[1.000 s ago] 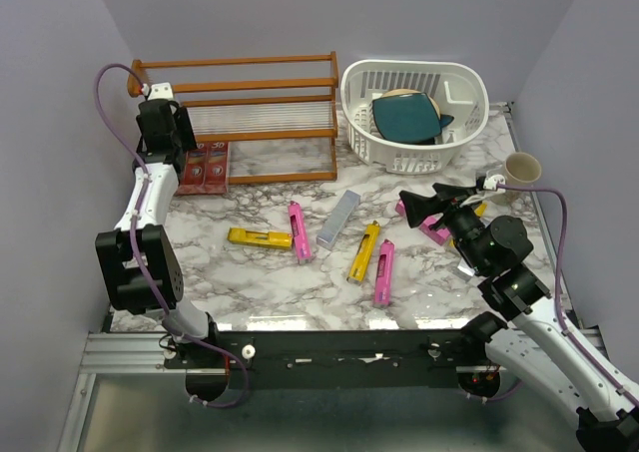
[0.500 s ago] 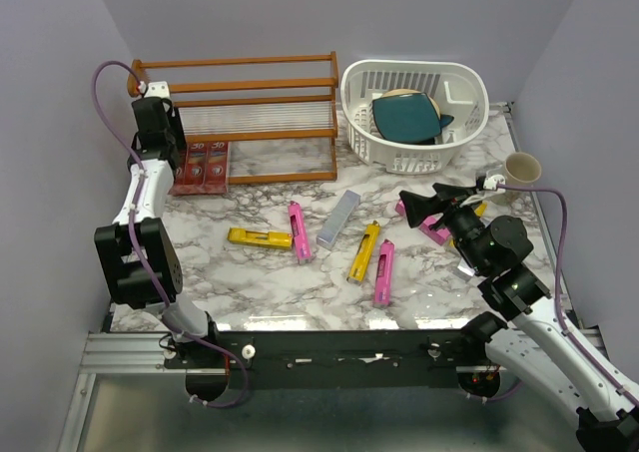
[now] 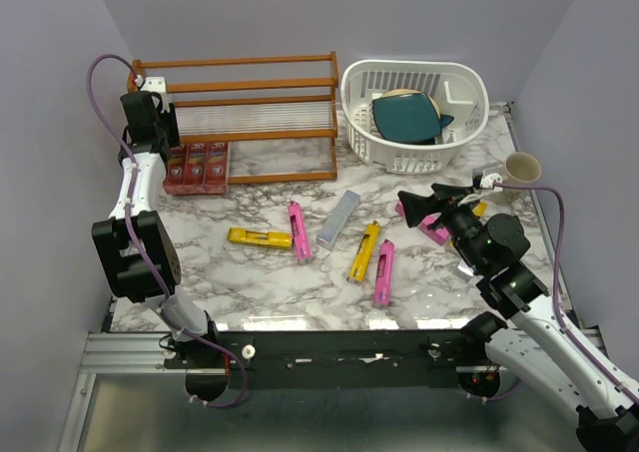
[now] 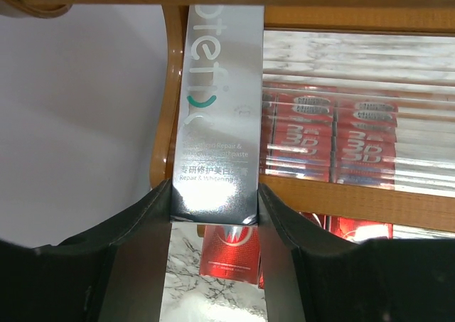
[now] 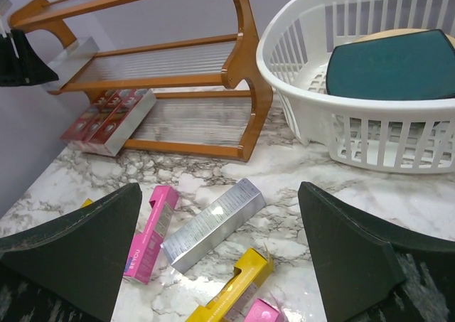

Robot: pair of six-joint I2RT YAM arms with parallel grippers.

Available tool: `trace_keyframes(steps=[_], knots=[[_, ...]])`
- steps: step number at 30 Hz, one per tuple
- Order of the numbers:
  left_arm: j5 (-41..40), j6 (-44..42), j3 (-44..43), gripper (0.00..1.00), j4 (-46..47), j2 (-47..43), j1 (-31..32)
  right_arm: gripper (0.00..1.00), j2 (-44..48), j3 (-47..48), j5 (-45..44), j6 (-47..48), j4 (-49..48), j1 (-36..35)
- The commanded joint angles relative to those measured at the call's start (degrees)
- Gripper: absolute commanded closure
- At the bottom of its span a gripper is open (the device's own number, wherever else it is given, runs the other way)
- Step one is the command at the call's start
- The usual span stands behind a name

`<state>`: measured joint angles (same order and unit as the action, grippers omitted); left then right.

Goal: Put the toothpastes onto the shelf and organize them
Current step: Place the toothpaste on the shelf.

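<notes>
Since the earlier frame the left gripper (image 3: 150, 115) has drawn back from above the red cartons (image 3: 197, 165) to the shelf's left end, and its jaws have narrowed. On the marble table (image 3: 250, 287) we see the wooden shelf (image 3: 260, 134) at rear left and a white basket (image 3: 414, 158) to its right. The right gripper (image 3: 439, 201) hangs over the table's right side, jaws wide apart and holding nothing. The left wrist view alone shows the left gripper clamped on one end of a silver-grey carton (image 4: 220, 102). The carton's long axis points straight away from the fingers (image 4: 153, 215), beside the shelf's end rail. The overhead view hides this carton, while the right wrist view places it at the slatted tier's left end. Loose cartons (image 3: 338, 219) lie scattered mid-table.
</notes>
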<state>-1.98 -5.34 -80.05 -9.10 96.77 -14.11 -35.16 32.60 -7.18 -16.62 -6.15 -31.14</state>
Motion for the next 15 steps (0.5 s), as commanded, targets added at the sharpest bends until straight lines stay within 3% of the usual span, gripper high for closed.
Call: trace_keyframes(steps=[1,12,15], knots=[[0.48,-1.42,-1.07,0.48,1.37,0.35,-1.62,0.0,-0.44,-0.78,0.68,0.71,-1.23,-0.33],[0.57,-1.95,1.56,0.44,2.25,-0.44,-3.47,0.0,-0.97,-0.78,1.12,0.8,-1.49,-0.33],[-0.74,-1.95,2.0,0.37,2.51,-0.44,-3.65,0.0,-1.05,-0.78,1.2,0.71,-1.41,-0.33]])
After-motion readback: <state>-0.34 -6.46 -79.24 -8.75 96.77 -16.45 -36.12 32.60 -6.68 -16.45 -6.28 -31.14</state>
